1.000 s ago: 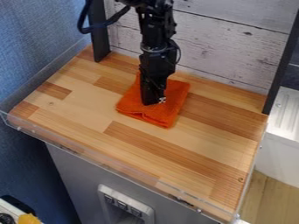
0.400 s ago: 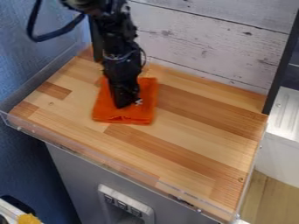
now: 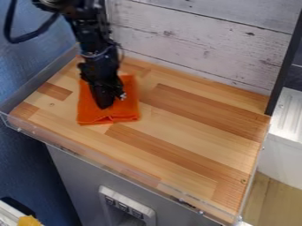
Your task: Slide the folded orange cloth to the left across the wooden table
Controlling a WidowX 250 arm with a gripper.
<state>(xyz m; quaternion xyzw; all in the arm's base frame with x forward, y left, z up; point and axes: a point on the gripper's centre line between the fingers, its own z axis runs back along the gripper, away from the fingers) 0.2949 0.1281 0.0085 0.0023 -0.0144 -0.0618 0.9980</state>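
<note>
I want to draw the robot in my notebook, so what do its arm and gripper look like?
The arm is black, made of chunky joined pieces. A thick dark cable loops out beside its upper part, and a thinner one bends near the lower part. The gripper is black too, with a small whitish patch on one side.

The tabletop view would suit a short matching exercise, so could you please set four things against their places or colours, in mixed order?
Things:
1. Cloth
2. End effector
3. Plank panel
4. Small item in the picture's lower left corner

Places or colours:
A. Whitish, upright behind the wooden tabletop
B. Yellow
C. Black, pointing down at the orange fabric
D. Orange, lying flat on the wood

Right pairs: 1-D, 2-C, 3-A, 4-B
</note>
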